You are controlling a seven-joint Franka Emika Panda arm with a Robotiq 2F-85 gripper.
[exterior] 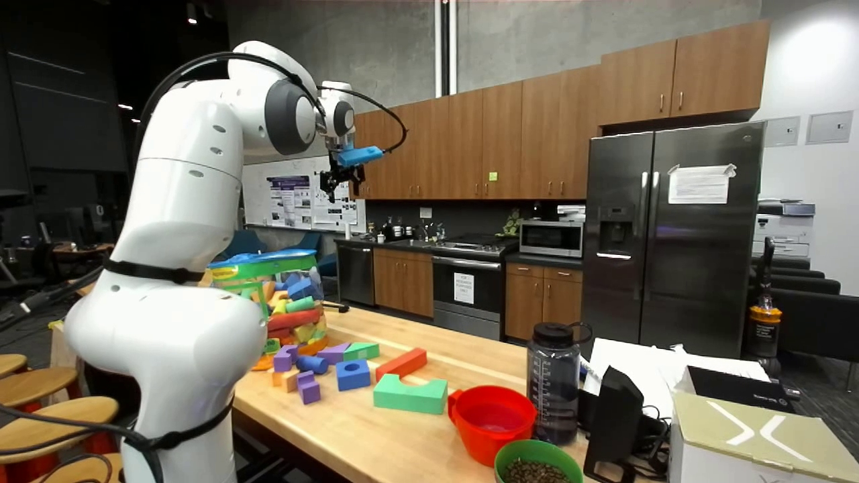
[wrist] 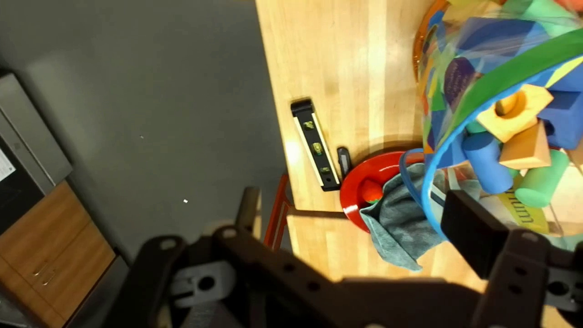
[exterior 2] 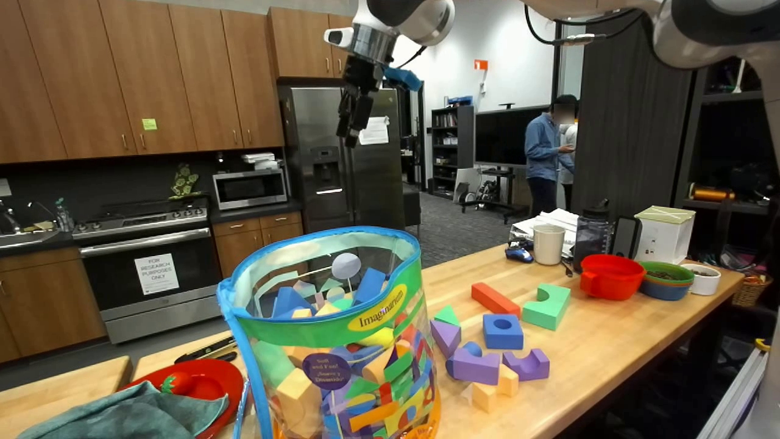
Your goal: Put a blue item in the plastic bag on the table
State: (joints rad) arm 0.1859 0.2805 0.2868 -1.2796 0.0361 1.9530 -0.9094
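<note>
claw (wrist: 357, 218): your two black, blocky fingers (wrist: 471, 237) stand wide apart, with nothing held; in both exterior views you have them high above the table (exterior 2: 585, 366).
bag (exterior 2: 286, 329): you see it upright on the table, in from the edge facing the stove (exterior 2: 195, 268), toward the end by the plate (wrist: 391, 165); clear, crinkled plastic, round blue-piped rim, green band, top gaping.
fill: matte, foam-like blocks (wrist: 524, 152) heaped inside, cubes and cylinders in many colours, blue among them.
blue block (exterior 2: 503, 335): a square slab with a round hole, loose on the table just beside the red bar (exterior 2: 495, 300), in from the edge by your arm (exterior: 188, 201).
blue cylinder (exterior: 312, 364): smooth, lying on its side just beside the purple pieces (exterior 2: 477, 369).
green arch (exterior 2: 546, 310): thick, scooped by a half-round, near the red bar.
red bowl (exterior 2: 612, 289): smooth, round, with a handle, toward the end away from the bag.
green bowl (exterior 2: 676, 274): holds brown pellets (exterior: 535, 471), near that end's corner on your arm's side.
plate: round, glossy red, crossing the seam at the table's corner; you see a strawberry (wrist: 372, 191) on it, and a soft, rumpled teal cloth (wrist: 401, 228) spilling over its rim.
level (wrist: 321, 159): straight, black, pale-edged, with yellow-green vials, along the stove-facing edge near that corner.
</note>
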